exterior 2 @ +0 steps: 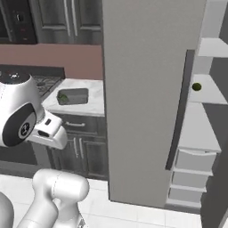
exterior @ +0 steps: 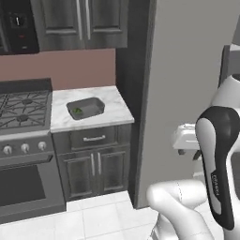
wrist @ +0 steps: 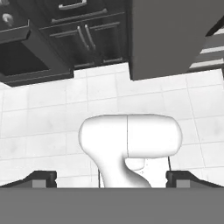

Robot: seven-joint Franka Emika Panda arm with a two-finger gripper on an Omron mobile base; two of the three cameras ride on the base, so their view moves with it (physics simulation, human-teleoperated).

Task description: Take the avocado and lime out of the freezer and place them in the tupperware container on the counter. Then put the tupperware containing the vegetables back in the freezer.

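The dark grey tupperware container (exterior: 86, 108) sits on the white marble counter (exterior: 115, 110) beside the stove, also seen from the right (exterior 2: 73, 95). A small green fruit (exterior: 77, 111) lies inside it. The freezer stands open, to the right of a big shut grey door (exterior 2: 147, 89). A second small green fruit (exterior 2: 196, 87) rests on a pale shelf (exterior 2: 209, 94) inside. I cannot tell which fruit is the avocado and which the lime. My gripper (wrist: 111, 179) points down at the tiled floor, far from both fruits. Its fingertips (wrist: 41, 178) stand wide apart with nothing between them, so it is open.
A black gas stove (exterior: 23, 110) with an oven below stands left of the counter. Dark cabinets (exterior: 79, 21) hang above, and dark drawers and doors (exterior: 93, 159) sit under the counter. The shut grey door and its dark handle (exterior 2: 180, 111) stand between counter and shelves.
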